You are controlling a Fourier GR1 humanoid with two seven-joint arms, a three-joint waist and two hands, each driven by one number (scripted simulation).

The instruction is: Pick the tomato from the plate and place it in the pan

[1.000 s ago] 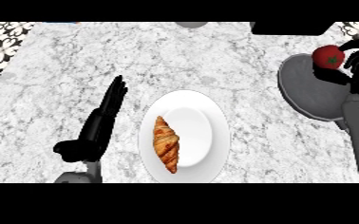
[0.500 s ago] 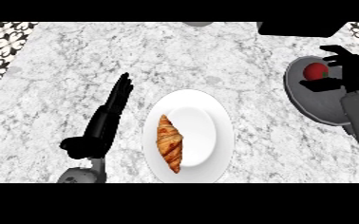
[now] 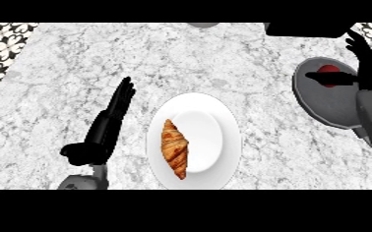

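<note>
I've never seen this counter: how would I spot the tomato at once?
On the marble counter, look to the far right for the round grey pan. The tomato lies in its upper part, partly hidden by the black right hand. It is the only red thing there; the croissant on the white plate is brown.

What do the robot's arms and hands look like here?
Both hands are plain black with slim fingers and a shorter thumb: the left hand shows whole, the right hand is cut by the view's edge. Each joins a smooth grey forearm; the left forearm and the right forearm show only in part. No cables or markings show.
</note>
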